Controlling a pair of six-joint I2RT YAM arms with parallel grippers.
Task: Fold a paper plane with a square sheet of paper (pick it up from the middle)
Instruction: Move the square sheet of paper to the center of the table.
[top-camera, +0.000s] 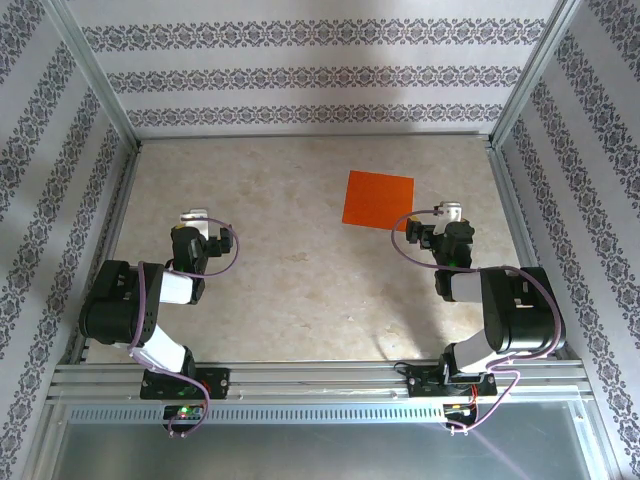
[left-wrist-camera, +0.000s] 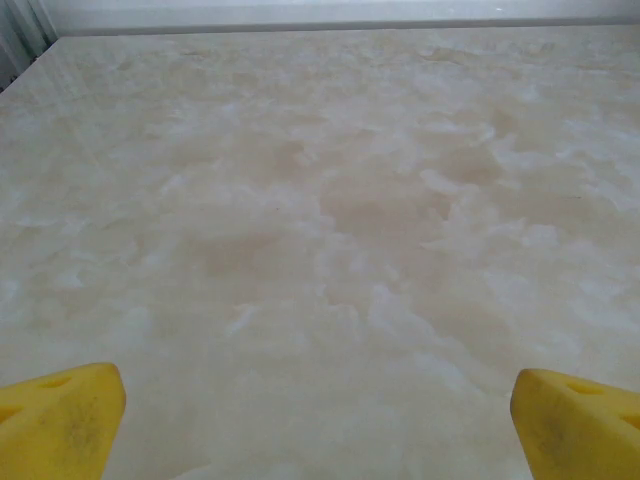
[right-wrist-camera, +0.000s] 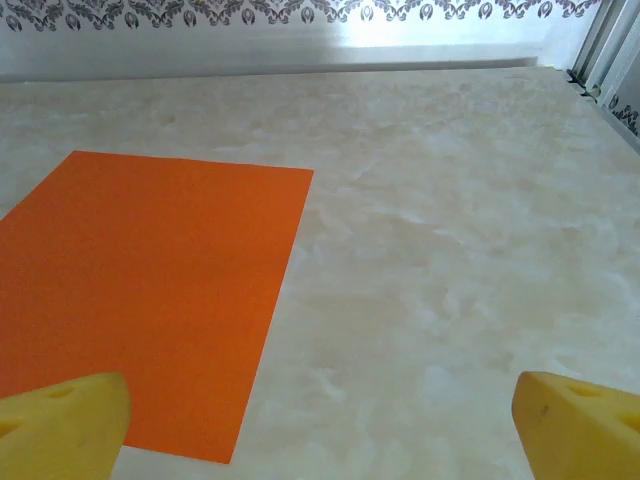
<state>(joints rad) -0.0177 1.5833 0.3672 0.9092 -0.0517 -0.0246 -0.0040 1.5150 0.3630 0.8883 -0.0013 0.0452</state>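
Note:
The square sheet of paper lies flat and unfolded on the marbled table, right of centre toward the back; it is bright orange-red and plain. In the right wrist view the sheet spreads across the left half. My right gripper hovers just right of the sheet's near right corner, open, with its yellow fingertips wide apart and nothing between them. My left gripper sits over bare table at the left, far from the paper, open too, its yellow fingertips spread. No folded paper plane is in view.
Patterned walls on metal frame posts enclose the table on three sides. The right wall's rail stands close beyond my right gripper. The table between the two arms is bare.

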